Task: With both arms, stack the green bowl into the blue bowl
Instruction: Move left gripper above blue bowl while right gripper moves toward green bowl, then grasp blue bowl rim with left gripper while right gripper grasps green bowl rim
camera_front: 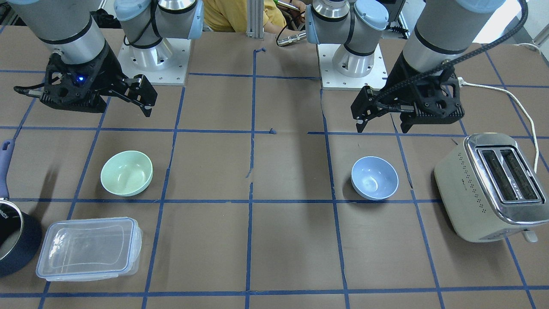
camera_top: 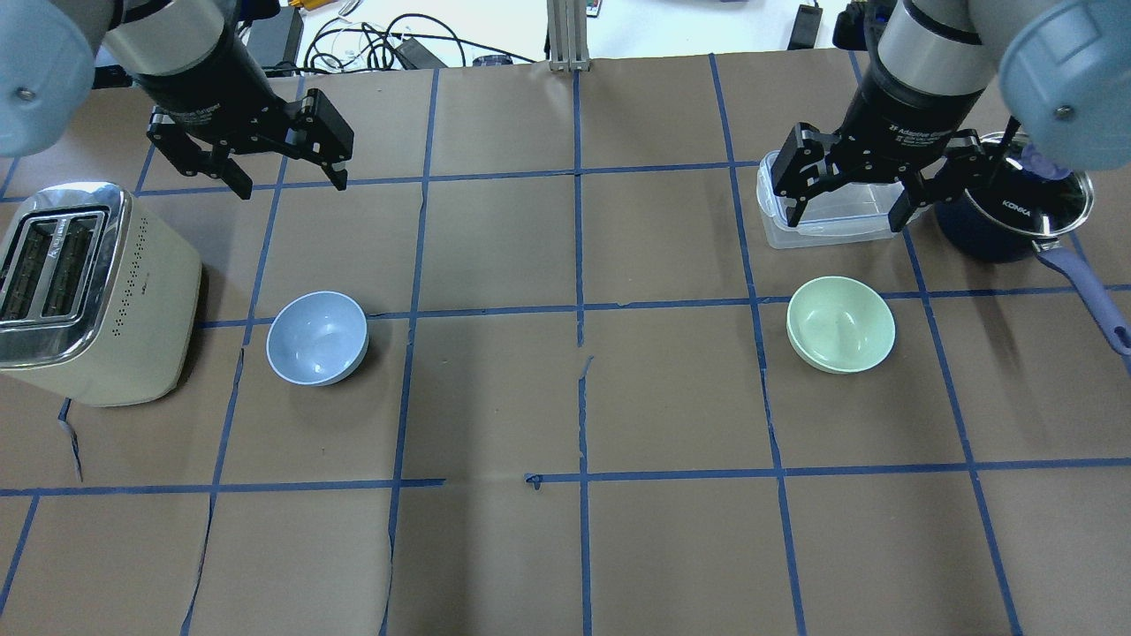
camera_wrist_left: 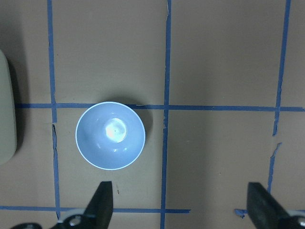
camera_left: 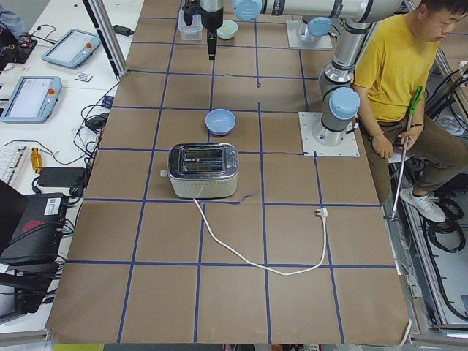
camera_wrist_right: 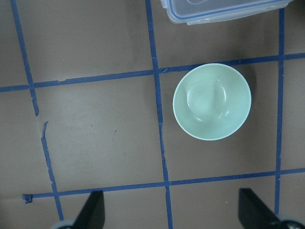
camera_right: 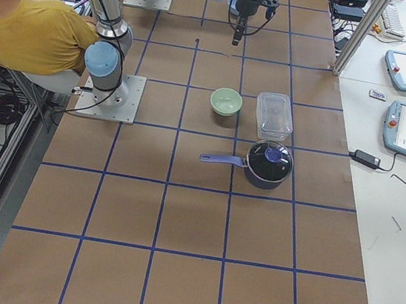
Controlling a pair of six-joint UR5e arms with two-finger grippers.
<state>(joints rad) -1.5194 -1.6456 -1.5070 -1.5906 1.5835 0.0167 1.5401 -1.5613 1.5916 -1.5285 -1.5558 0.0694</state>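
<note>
Left gripper black; blue bowl glossy

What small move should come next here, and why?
Probably bring the right gripper down toward the rim of the green bowl. Both grippers hang open and empty above the table, and the green bowl sits upright and untouched on the right arm's side, far from the blue bowl near the left gripper.
</note>
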